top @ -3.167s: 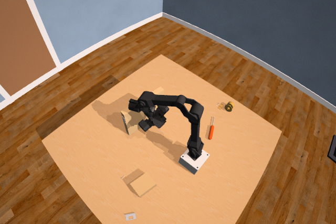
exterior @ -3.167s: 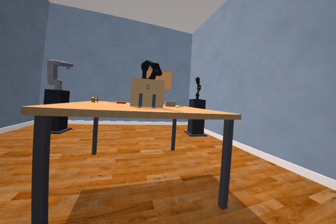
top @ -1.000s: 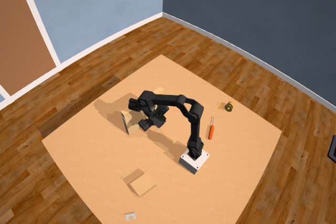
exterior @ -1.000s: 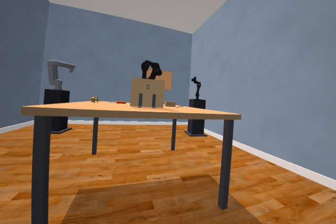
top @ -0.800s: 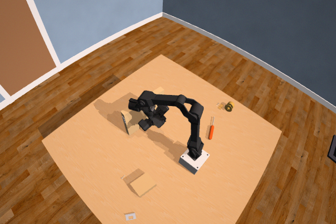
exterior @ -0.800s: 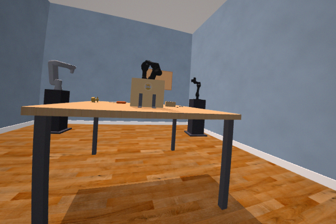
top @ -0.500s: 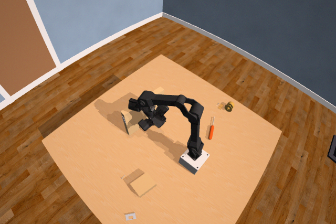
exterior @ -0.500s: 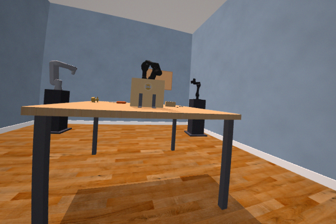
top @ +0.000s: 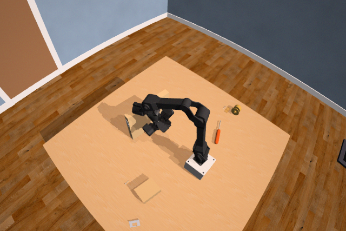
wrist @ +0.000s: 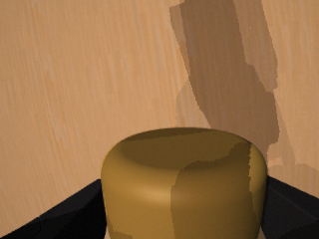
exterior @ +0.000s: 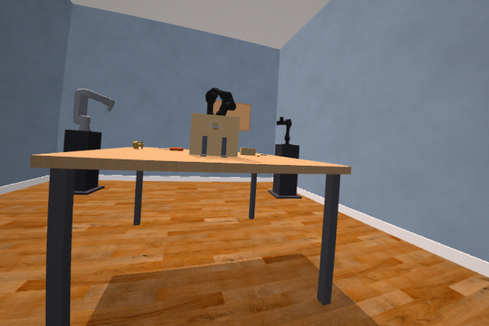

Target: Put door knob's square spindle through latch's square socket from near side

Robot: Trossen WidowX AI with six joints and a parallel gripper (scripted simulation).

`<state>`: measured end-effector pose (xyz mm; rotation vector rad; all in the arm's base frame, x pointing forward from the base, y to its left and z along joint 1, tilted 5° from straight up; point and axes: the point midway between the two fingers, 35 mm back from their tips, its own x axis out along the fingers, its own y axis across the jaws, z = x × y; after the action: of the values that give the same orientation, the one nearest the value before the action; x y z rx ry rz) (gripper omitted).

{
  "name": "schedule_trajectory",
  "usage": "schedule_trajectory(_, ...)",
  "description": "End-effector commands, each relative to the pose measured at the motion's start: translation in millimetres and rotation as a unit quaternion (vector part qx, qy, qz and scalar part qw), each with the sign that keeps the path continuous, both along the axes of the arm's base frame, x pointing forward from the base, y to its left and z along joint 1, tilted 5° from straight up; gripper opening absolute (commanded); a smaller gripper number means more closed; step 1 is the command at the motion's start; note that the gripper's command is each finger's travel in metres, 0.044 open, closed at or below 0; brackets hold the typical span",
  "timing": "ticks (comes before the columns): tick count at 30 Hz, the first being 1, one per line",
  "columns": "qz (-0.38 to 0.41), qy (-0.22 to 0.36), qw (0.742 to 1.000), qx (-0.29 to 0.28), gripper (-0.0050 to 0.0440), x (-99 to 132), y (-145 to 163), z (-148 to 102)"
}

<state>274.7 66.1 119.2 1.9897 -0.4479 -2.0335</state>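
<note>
So the screwdriver (top: 217,136) (exterior: 176,149) lies right by the arm's base (top: 207,164). Further out, the gripper (top: 159,122) (wrist: 181,187) is clamped on the brass knob (wrist: 183,184), in front of the upright board (top: 135,131) (exterior: 213,146), on the robot's side. Can't tell if the spindle's in the socket. Another brass piece (top: 235,109) (exterior: 137,144) sits well apart, near the table edge (top: 261,116) (exterior: 189,166).

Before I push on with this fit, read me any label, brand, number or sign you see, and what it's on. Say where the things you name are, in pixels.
None can be read.
Knob (wrist: 184,204): no lettering on the part in view.
Screwdriver (top: 217,136) (exterior: 176,149): too small to tell.
Arm base (top: 208,162): only dark dots, no text.
</note>
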Motion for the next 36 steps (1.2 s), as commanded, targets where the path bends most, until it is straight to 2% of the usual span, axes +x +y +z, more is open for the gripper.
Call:
schedule_trajectory(1,0.001,-0.007,1.0,-0.001,0.0,1.7,-1.3,3.7)
schedule_trajectory(14,0.001,-0.007,1.0,-0.001,0.0,6.4,-1.4,3.9)
schedule_trajectory(36,-0.003,-0.011,1.0,-0.003,0.0,1.8,-1.7,4.2)
